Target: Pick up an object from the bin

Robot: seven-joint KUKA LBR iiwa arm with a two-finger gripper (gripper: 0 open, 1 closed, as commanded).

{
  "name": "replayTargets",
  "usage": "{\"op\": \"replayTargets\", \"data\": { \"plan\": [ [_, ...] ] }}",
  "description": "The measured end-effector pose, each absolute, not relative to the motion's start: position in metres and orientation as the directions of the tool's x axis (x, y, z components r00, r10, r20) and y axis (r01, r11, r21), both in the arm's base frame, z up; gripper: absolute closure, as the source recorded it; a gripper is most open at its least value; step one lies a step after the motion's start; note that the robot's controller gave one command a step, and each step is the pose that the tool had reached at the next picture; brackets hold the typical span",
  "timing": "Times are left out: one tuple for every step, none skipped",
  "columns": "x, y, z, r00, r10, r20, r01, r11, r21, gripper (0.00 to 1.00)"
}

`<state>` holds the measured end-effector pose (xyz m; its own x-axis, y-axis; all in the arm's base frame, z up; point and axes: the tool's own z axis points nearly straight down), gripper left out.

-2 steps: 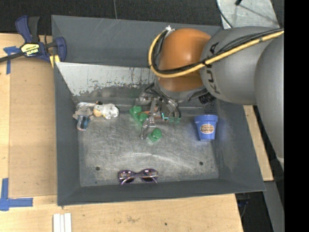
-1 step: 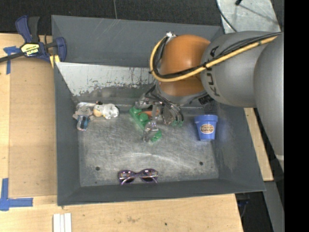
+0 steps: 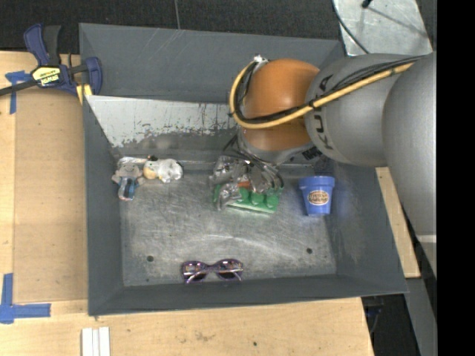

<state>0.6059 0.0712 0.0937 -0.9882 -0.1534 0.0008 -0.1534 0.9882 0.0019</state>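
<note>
So the arm [image 3: 371, 110] comes in from the right and bends down into the grey metal bin [image 3: 223, 236]. Its round orange cover [image 3: 278, 95] hangs over the back half, with a yellow cable [image 3: 349, 86] looped around it. The end effector [image 3: 241, 178] is down low near the middle of the bin floor, a bit toward the back wall, right on top of a flat green item [image 3: 256, 202] — looks like a small green slab or packet with a couple of red bits on its upper face, lying flat at a slight angle to the walls. The metal parts of the end effector overlap the green item's upper left edge. Honestly I can't tell whether it's spread or pressed together, or whether it's actually got hold of anything; it's all a shiny tangle from this angle. Just to the right of the green item, apart from it, a small blue cup [image 3: 318, 195] with a round label lies on its side. Over on the left side near the back wall there's a clear-wrapped toy [image 3: 148, 172] with white and blue bits, well apart from the end effector. Down by the front wall a pair of purple sunglasses [image 3: 212, 270] lies flat, lenses side by side — also well apart from everything else.
</note>
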Motion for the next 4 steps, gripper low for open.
{"op": "replayTargets", "data": {
  "plan": [
    [0.606, 0.071, 0.094, -0.988, -0.153, 0.001, -0.153, 0.988, 0.002, 1.00],
    [0.595, 0.067, 0.138, -0.988, -0.155, 0.006, -0.155, 0.988, 0.001, 1.00],
    [0.604, 0.060, 0.147, -0.991, -0.135, -0.020, -0.135, 0.991, 0.000, 1.00],
    [0.594, 0.048, 0.154, -0.989, -0.146, 0.012, -0.146, 0.989, 0.002, 1.00]
  ]
}}
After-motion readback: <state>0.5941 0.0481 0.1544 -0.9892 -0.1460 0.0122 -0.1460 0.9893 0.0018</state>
